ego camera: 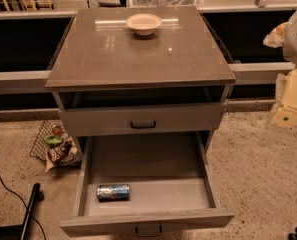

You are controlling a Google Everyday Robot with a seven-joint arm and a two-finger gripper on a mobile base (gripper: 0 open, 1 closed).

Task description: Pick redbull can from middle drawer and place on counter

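Pale cream gripper (290, 104) at right frame edge, beyond counter's right edge, partly cut off; how far open cannot be told. Slim silver-blue redbull can (113, 192) lies on side in pulled-out grey middle drawer (148, 159), near front-left corner, well apart from gripper. Glossy grey-brown counter (138, 54) carries pale round bowl (144, 23) near rear edge. Wire floor basket (40, 139) holds snack packets (60, 151), indistinct.

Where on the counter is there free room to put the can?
The counter is bare in front of the bowl and at both its sides; only the back centre is taken. The gripper hangs beyond the counter's right edge.
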